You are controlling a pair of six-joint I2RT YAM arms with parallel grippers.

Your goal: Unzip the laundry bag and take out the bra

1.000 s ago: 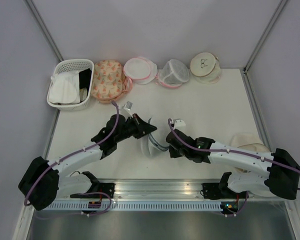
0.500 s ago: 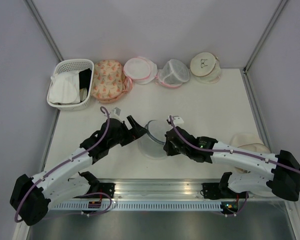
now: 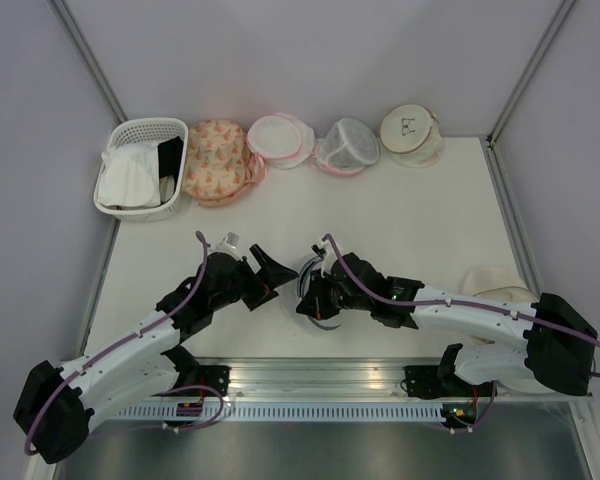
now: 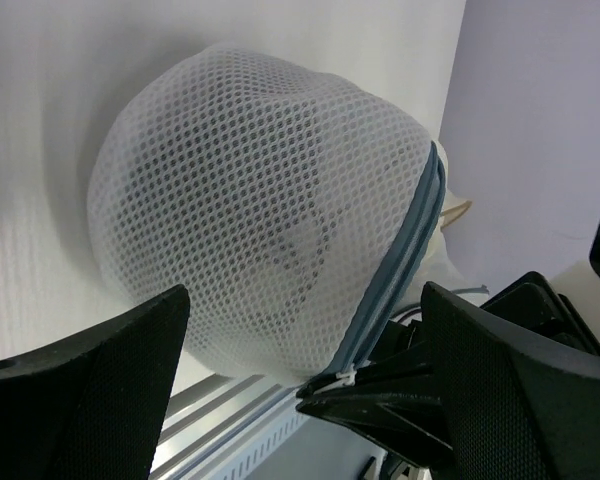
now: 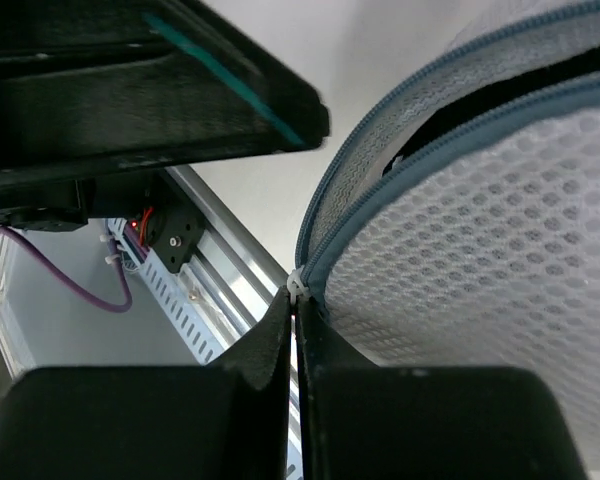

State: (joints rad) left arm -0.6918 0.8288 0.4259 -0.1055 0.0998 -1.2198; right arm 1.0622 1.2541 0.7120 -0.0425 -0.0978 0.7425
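Looking down from the top camera, the laundry bag [image 3: 313,283] sits on the table [image 3: 420,210] near the front edge, right between the two arms; the left gripper [image 3: 267,272] is just beside it on its left with the fingers spread wide and nothing in them, not touching the mesh as far as I can see; the left wrist view backs that up, both dark fingers [image 4: 90,380] splayed either side of the frame with the white mesh dome of the bag in the gap. The right gripper [image 5: 294,318] is pinched tight on the small white zipper pull [image 5: 297,287] at the bag's grey-blue rim; the zipper is partly open there, and a dark strip shows through the gap, probably the bra [image 5: 480,105], though it's too thin a sliver to be sure. Along the back edge: a white basket [image 3: 140,168], a floral pink bag [image 3: 216,160], and three more mesh bags in a row.
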